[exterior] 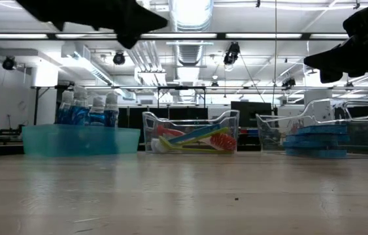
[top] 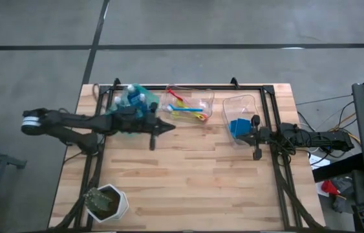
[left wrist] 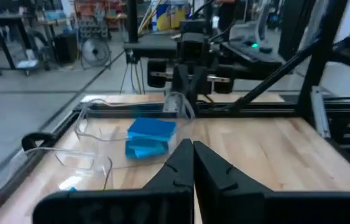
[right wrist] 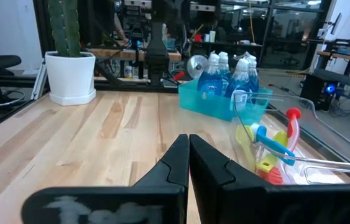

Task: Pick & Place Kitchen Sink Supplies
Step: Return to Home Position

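At the bench's (top: 188, 188) front left corner stands the white pot (top: 118, 206) with its green plant (top: 97, 199), well apart from everything else. Along the far side, the green bin (top: 118, 105) comes first, and the small clear bottles (top: 135, 98) of blue liquid stand upright inside it, white caps up, crowded together. My left arm comes in from the left and passes over the front of that bin. My left pincer (top: 169, 127) ends at the near corner of the middle clear bin (top: 209, 97), raised well above the wood. Its fingers are pressed flat together, with nothing between them. In that middle bin lie the thin long-handled brushes (top: 191, 110), red-pink, blue and yellow-green, heaped across one another. Further right is the right clear bin (top: 246, 100), holding the blue sponges (top: 236, 126) in a neat stack — the low view shows them lying flat, one on another. My right arm comes in from the right edge at about the same depth. My right pincer (top: 247, 134) hangs at that bin's near right side, partly over the sponges as seen from above and also lifted clear of the bench. Its fingers are closed tip to tip and carry nothing. The two pincers point toward each other across the middle of the bench.
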{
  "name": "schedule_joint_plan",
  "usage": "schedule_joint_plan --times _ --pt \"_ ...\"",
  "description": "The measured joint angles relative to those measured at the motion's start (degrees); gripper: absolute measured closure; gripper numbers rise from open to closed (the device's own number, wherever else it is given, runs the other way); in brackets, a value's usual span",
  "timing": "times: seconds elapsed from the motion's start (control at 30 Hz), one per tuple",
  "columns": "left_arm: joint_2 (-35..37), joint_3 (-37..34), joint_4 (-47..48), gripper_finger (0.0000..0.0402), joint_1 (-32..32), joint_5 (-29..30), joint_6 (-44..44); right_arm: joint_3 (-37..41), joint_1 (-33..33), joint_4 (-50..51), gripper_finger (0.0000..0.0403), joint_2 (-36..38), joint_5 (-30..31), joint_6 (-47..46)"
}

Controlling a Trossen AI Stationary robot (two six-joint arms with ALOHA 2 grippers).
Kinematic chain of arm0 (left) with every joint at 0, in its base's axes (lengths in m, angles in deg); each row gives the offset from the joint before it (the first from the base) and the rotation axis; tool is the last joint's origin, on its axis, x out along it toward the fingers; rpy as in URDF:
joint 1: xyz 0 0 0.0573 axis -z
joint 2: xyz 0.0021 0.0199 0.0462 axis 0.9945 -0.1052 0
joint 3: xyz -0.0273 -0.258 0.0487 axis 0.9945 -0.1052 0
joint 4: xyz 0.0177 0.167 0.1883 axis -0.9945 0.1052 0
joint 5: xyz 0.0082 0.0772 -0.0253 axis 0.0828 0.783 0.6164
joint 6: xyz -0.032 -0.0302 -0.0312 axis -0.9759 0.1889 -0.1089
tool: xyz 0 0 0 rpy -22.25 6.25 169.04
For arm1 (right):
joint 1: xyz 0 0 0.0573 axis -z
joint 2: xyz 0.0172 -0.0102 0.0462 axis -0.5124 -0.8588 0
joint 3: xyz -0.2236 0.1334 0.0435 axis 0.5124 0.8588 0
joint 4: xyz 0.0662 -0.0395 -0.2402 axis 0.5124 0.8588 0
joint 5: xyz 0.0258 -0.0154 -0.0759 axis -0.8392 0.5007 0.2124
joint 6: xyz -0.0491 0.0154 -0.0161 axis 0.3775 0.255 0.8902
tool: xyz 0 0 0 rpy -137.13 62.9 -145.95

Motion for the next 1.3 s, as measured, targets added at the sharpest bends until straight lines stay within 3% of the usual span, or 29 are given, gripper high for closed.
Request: schedule_joint_plan --times 0.23,0.57,0.9,1.1,1.3 --pt "12.9 -11.6 -5.7 0.0400 0.1 -0.6 -5.6 0.0 0.0 0.0 0.0394 0.0 0.0 0.0" --pt "27.2 -23.5 -10.4 0.0401 1.1 -2.3 -4.3 0.0 0.0 0.0 0.0394 0.0 0.0 0.0" --pt "38.1 -29.6 -9.2 0.0401 3.4 -0.5 -5.8 0.0 0.0 0.0 0.0394 0.0 0.0 0.0" --pt "40.8 -32.4 -8.5 0.0401 7.3 4.6 -5.3 0.0 0.0 0.0 0.0394 0.0 0.0 0.0" --pt "44.2 -32.4 -4.2 0.0401 10.6 5.2 -3.0 0.0 0.0 0.0 0.0394 0.0 0.0 0.0"
